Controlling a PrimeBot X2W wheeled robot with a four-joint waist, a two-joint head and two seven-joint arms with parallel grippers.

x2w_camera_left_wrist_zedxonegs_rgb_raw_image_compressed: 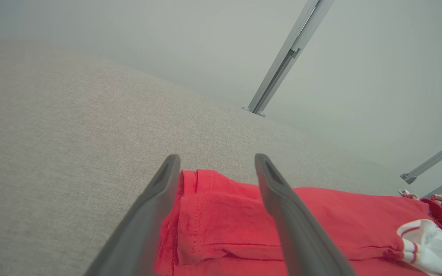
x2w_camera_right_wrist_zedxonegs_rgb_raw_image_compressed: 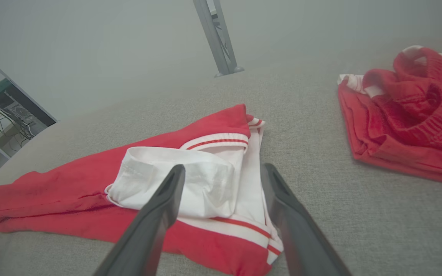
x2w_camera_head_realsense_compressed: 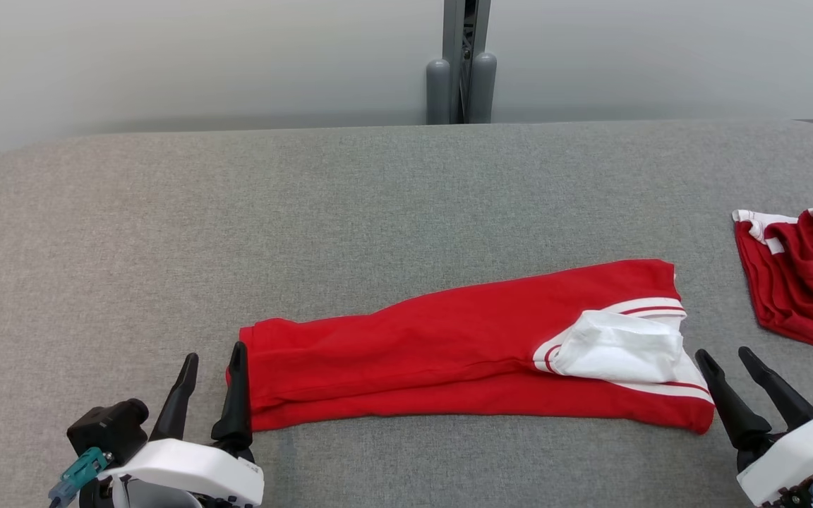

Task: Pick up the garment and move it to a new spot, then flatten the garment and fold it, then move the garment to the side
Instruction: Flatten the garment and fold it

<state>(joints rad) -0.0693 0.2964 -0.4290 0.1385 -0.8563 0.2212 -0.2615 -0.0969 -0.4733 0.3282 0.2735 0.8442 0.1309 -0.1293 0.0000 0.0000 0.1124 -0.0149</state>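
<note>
A red garment [x2w_camera_head_realsense_compressed: 449, 346] with white sleeve and striped trim lies folded into a long band across the front of the grey table [x2w_camera_head_realsense_compressed: 308, 212]. My left gripper [x2w_camera_head_realsense_compressed: 212, 363] stands open at the band's left end, its right finger above the cloth's edge. From the left wrist, the garment [x2w_camera_left_wrist_zedxonegs_rgb_raw_image_compressed: 225, 222] lies between and under the open left gripper [x2w_camera_left_wrist_zedxonegs_rgb_raw_image_compressed: 215, 161]. At the band's right end my right gripper [x2w_camera_head_realsense_compressed: 727, 363] is open, just clear of the cloth. The right wrist view has the white sleeve [x2w_camera_right_wrist_zedxonegs_rgb_raw_image_compressed: 175, 180] before the right gripper [x2w_camera_right_wrist_zedxonegs_rgb_raw_image_compressed: 223, 168].
A second red garment [x2w_camera_head_realsense_compressed: 802, 275] with white trim lies crumpled at the table's right edge, also as a bunched red garment [x2w_camera_right_wrist_zedxonegs_rgb_raw_image_compressed: 409, 111] in the right wrist view. A grey post [x2w_camera_head_realsense_compressed: 464, 63] stands behind the table's far edge.
</note>
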